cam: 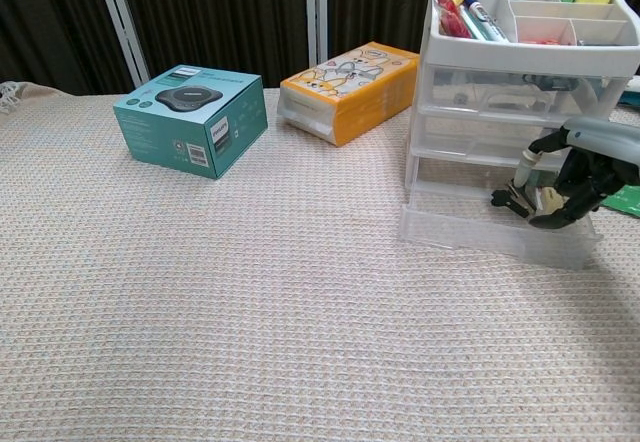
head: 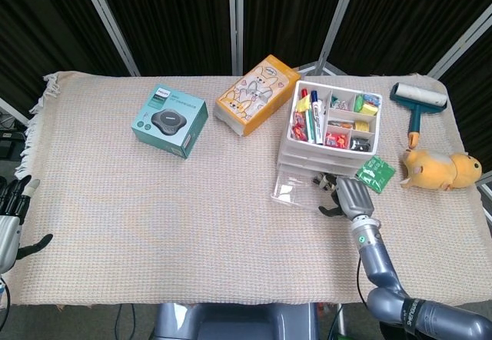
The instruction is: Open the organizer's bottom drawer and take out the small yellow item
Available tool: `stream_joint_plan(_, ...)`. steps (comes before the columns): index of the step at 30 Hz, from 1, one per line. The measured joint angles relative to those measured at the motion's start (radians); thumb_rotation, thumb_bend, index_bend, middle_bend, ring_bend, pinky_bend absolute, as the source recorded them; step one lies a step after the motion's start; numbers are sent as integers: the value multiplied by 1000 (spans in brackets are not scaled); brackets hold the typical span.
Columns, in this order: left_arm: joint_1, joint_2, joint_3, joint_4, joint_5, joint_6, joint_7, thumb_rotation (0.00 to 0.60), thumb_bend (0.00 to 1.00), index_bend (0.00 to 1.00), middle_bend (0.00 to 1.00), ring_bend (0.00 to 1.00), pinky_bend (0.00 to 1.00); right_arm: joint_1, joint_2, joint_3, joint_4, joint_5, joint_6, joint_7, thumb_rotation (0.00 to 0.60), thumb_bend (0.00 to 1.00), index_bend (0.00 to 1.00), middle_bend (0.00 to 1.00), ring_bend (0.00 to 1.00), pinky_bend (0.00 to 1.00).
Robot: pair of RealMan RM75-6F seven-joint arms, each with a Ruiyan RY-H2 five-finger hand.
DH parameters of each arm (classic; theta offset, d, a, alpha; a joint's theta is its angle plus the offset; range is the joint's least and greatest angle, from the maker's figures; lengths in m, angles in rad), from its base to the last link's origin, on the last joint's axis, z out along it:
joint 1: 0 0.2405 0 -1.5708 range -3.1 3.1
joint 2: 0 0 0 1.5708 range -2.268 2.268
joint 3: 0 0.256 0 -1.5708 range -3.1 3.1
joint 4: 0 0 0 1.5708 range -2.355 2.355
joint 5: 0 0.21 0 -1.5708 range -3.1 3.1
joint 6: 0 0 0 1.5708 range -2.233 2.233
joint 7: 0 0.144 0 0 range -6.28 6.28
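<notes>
Bottom drawer (cam: 480,232) of organizer (cam: 520,82) pulled open toward near side. Right hand (cam: 580,167) reaching into drawer, fingers (cam: 527,162) curled around small yellow item (cam: 548,199); firm grip cannot be confirmed. Left hand (head: 9,217) at far left, fingers spread. Lettering on teal box (cam: 190,117) unreadable.

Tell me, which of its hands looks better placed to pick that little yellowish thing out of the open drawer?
The right hand: its fingers already reach into the open bottom drawer at the small yellow item. The left hand hangs off the table's left edge.
</notes>
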Motion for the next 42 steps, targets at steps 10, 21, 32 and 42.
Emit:
stream_joint_plan(10,-2,1,1,-3,-1,-5,1,600,158,0,0,0,0,15,0,-11,22,-7,-6,-1,600,143,291,998,1000,627)
stream_joint_plan(21,-3,3,2,-5,-2,-9,-2,600,158,0,0,0,0,29,-36,-12,88,-33,5,6,600,173,436,998,1000,628)
stream_joint_plan(32,-5,3,2,-6,-6,-15,-2,600,158,0,0,0,0,39,-95,-21,192,-87,8,31,600,241,456,1000,1000,628)
stream_joint_plan(42,-8,4,2,-6,-10,-20,-5,600,158,0,0,0,0,46,-137,-26,278,-114,-6,56,600,248,494,1000,1000,627)
